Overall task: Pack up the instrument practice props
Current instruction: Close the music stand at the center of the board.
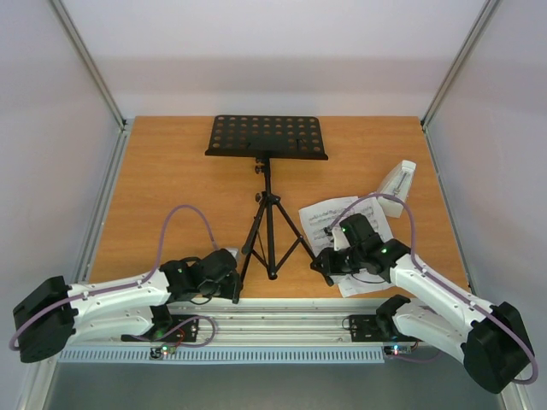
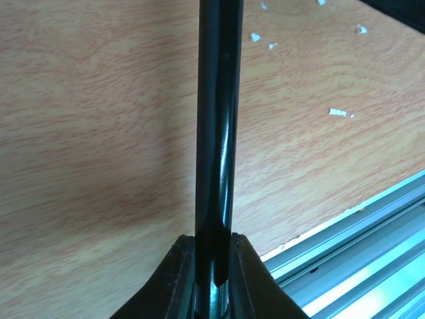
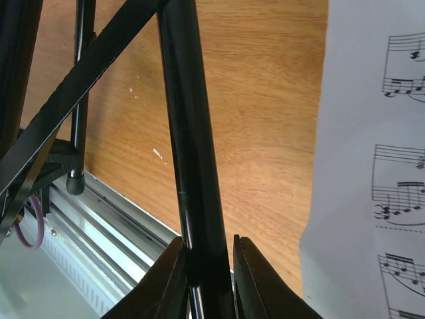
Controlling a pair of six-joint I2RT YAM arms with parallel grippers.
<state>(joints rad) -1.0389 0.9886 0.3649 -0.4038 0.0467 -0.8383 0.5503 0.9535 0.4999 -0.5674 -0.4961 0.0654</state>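
Nearby, sheet-music pages (image 1: 321, 213) just beside music stand (image 1: 267, 137) leg, metronome (image 1: 397, 182) farther back.

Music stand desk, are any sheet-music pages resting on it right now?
No, the music stand desk shows only its bare round holes; the sheet-music pages lie flat on the table.

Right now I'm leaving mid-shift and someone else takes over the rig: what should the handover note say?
Left hand: shut on one leg of the music stand.
Right hand: shut on another leg of it.
Things: the stand is upright mid-table, tripod spread, desk open. The sheet-music pages lie flat on the table by the right arm. The metronome stands near the far right edge.
Done: nothing looks packed yet.
Left: probably fold the stand, then gather the pages and the metronome.
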